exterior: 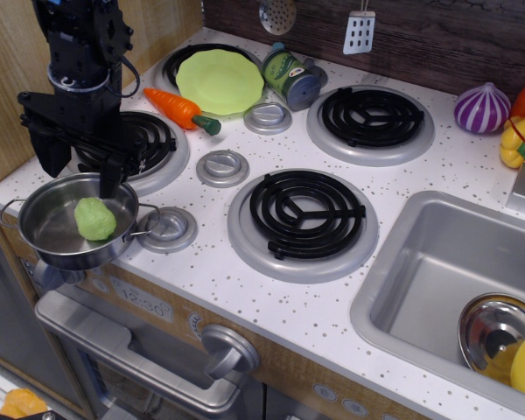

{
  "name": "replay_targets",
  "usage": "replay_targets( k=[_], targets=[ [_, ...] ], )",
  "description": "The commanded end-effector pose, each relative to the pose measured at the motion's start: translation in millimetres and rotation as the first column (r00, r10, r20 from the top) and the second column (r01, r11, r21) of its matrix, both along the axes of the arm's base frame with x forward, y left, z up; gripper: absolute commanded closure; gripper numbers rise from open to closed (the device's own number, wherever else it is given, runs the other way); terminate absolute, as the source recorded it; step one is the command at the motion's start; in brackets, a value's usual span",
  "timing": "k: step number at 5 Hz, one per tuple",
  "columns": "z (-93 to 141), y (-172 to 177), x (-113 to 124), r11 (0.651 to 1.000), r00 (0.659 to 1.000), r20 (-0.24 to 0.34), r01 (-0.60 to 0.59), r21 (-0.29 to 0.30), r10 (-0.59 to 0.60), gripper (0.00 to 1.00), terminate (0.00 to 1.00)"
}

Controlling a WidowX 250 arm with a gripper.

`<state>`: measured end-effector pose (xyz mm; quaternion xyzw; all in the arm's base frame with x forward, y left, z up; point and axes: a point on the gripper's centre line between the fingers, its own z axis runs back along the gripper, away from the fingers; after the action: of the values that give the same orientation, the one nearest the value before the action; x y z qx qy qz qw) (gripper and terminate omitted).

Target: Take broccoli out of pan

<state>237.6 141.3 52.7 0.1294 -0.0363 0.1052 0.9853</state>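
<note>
The broccoli (95, 219), a small pale lime-green rough lump, lies inside the pan (45, 229), a shallow shiny steel pot with two wire loop handles at the front left corner of the toy stove. My black gripper (80, 168) hangs open just above the pan's back rim, its two fingers spread wide, one finger (114, 178) near the broccoli's far side. It holds nothing and stands a little above and behind the broccoli.
A lime-green plate (219, 80) and an orange carrot (179, 108) lie at the back left. A green can (289, 77), a purple onion (481, 108) and yellow items stand farther back. Black burners (306, 213) and a sink (437, 271) with a steel bowl (499, 332) lie to the right.
</note>
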Motion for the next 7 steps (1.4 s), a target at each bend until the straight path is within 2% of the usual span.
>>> replay_targets(
  k=[1, 4, 6, 7],
  targets=[
    [-8.3, 8.9, -2.7, 1.000, 1.000, 0.022, 0.001, -0.011, -0.001, 0.00, 0.00],
    [-33.6, 11.7, -1.0, 0.998, 0.999, 0.049, 0.023, -0.062, -0.020, 0.00, 0.00],
    [-43.9, 10.0, 5.6, 0.997, 0.998, 0.060, 0.025, -0.075, -0.021, 0.00, 0.00],
    [-44.1, 10.1, 9.3, 0.997, 0.998, 0.060, 0.025, -0.074, -0.021, 1.00, 0.00]
  ],
)
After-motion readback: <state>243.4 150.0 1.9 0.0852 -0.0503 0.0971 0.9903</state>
